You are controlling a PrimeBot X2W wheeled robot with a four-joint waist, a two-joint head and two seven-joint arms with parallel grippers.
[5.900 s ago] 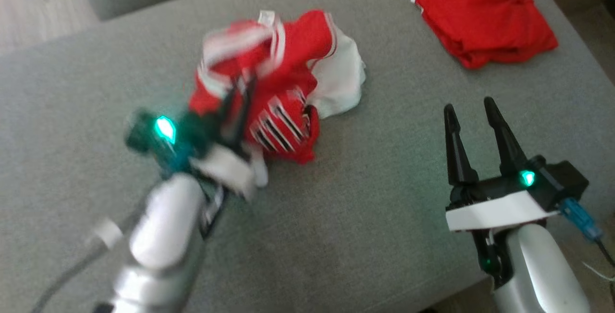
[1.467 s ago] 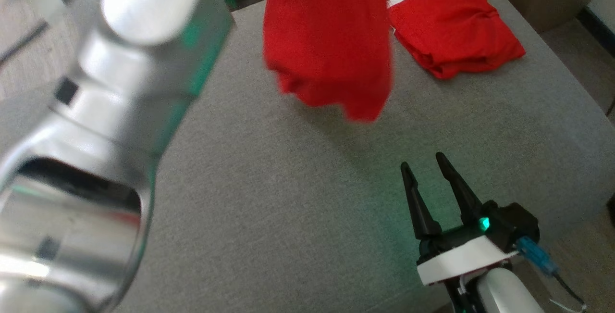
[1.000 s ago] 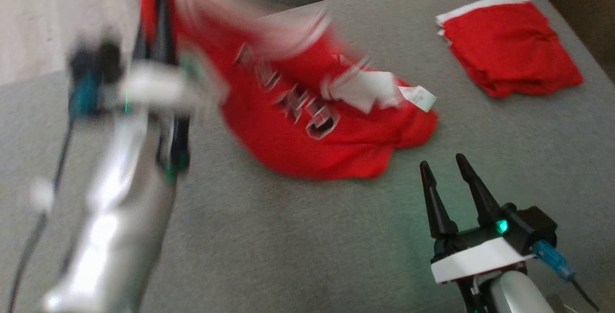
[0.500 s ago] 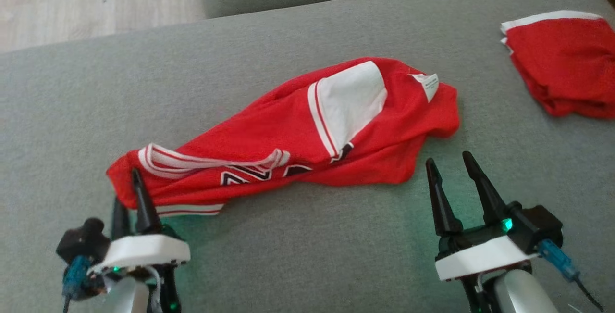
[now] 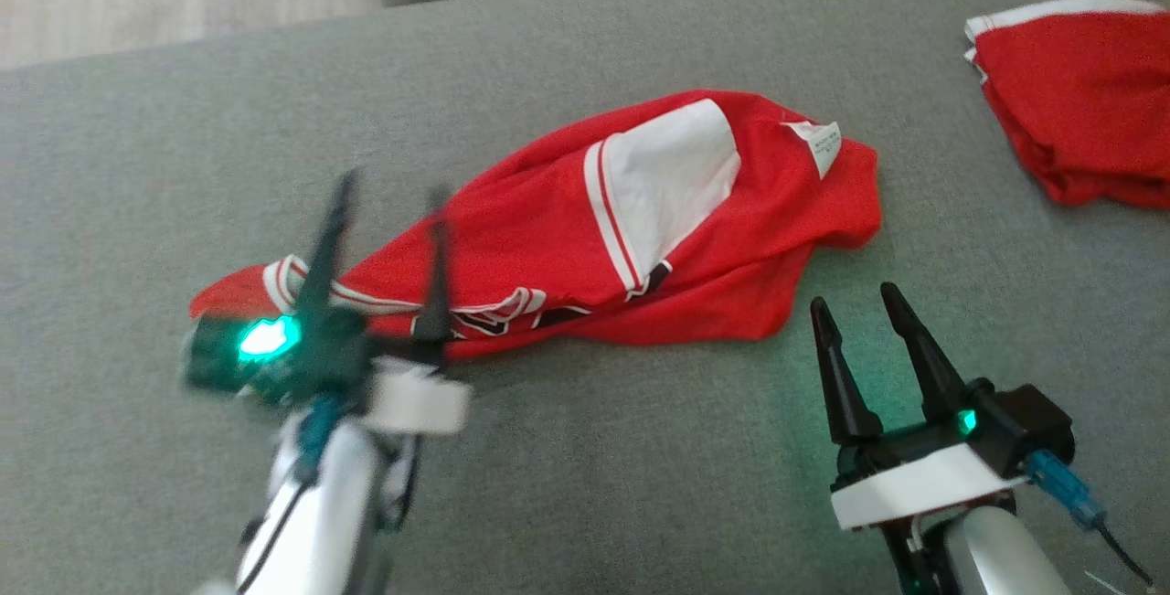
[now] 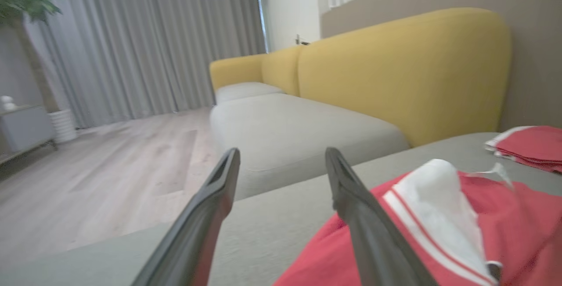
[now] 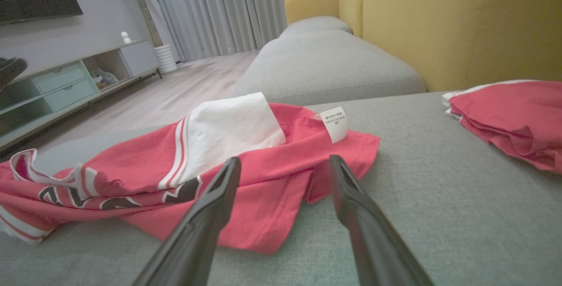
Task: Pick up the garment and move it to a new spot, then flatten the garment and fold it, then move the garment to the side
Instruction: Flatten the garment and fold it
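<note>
Across the middle of the grey seat cushion [image 5: 585, 494], the red garment [image 5: 640, 239] was stretched out but rumpled, apparently laid down for flattening. The left gripper [image 5: 391, 191] was held over its striped end, jaws wide and empty; the right gripper [image 5: 852, 296] was parked beside the other end, equally wide. The left arm was blurred, and a folded red cloth [image 5: 1079, 111] at the far right corner was cut off.

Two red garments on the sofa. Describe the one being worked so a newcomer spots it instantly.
On the grey sofa seat, look at the middle, just ahead of the left tool. The garment there lies spread out and rumpled. Unlike the plain folded red pile at far right, it has a white panel, black-and-white lettering and a white label.
</note>
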